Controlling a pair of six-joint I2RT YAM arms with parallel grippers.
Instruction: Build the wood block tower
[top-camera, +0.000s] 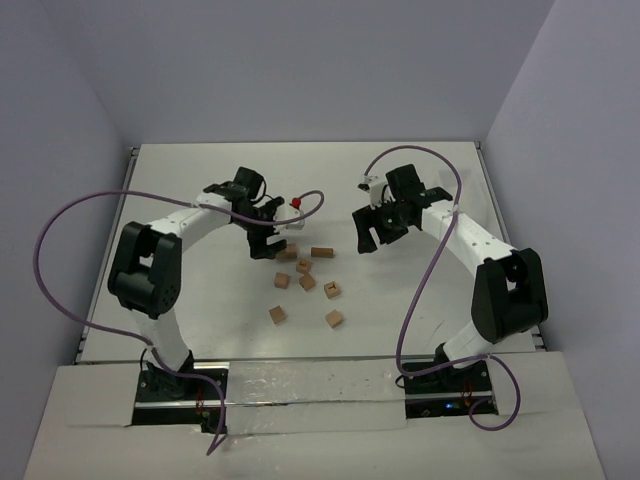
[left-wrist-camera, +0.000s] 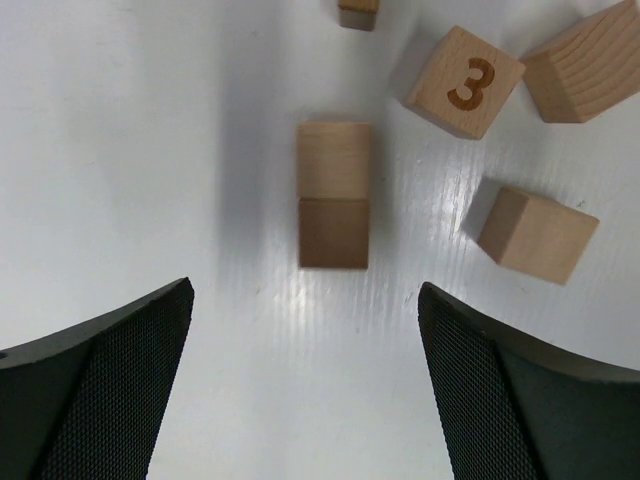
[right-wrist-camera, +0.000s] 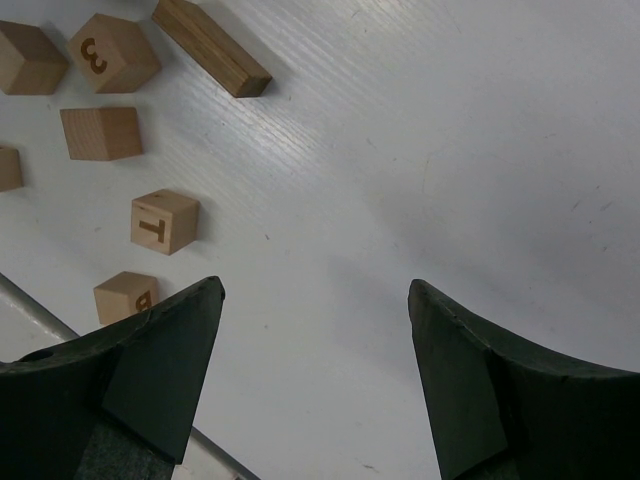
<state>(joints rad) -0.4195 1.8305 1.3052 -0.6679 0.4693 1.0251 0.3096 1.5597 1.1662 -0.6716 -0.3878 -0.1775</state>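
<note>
Several small tan wood blocks (top-camera: 307, 282) lie scattered flat on the white table between the arms; no stack of blocks shows. My left gripper (top-camera: 262, 243) is open and empty, hovering just left of the back blocks. In the left wrist view it (left-wrist-camera: 305, 290) frames a plain cube (left-wrist-camera: 333, 195) straight ahead, with a "3" block (left-wrist-camera: 465, 80) and another cube (left-wrist-camera: 537, 233) to the right. My right gripper (top-camera: 372, 237) is open and empty over bare table right of the blocks. In the right wrist view it (right-wrist-camera: 315, 285) has a long cuboid (right-wrist-camera: 210, 45) and a "T" block (right-wrist-camera: 163, 220) to its left.
A small white piece with a red top (top-camera: 294, 213) is mounted on the left gripper. The table (top-camera: 420, 310) has raised rails at its left and right edges, and purple cables loop over both arms.
</note>
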